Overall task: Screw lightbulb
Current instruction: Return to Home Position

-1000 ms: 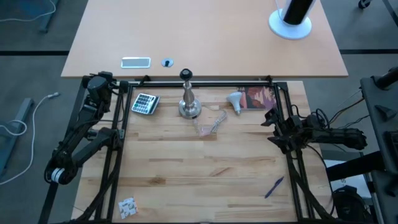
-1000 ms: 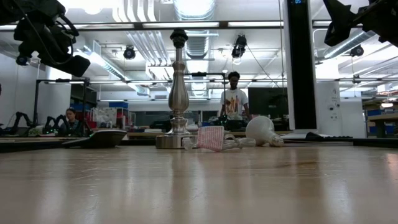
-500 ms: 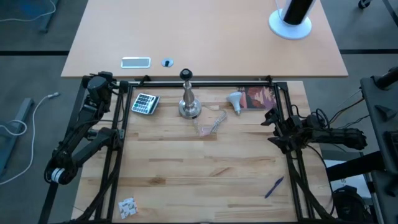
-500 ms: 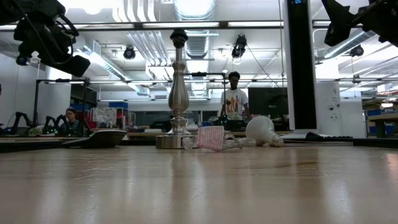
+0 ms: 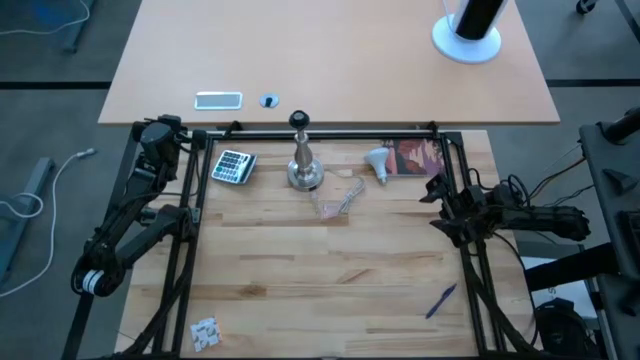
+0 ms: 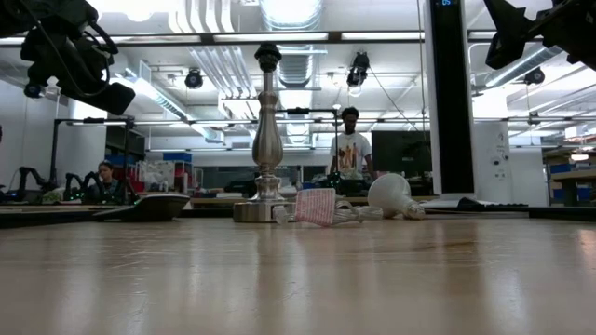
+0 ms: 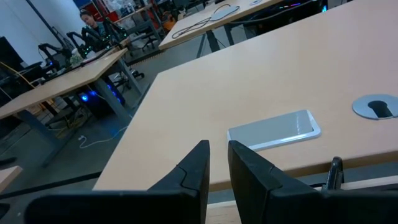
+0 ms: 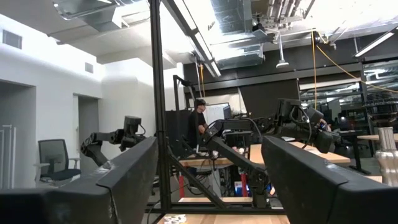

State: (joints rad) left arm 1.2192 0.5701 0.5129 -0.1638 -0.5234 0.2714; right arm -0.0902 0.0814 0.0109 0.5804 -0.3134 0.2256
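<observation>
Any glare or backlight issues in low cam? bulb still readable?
Low view: bright ceiling lights backlight the scene, so both arms read as dark silhouettes; the table has a soft sheen near the front. The lightbulb is clear, lying on its side. High view: even light, the lightbulb casts little shadow.

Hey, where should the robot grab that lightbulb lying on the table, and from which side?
Probably by the frosted globe of the lightbulb, coming down from above. It lies on its side, apart from the lamp stand, so the round body faces upward. Gripping there would leave the screw base free to enter the socket. The right gripper is the nearer one and stands open.
</observation>
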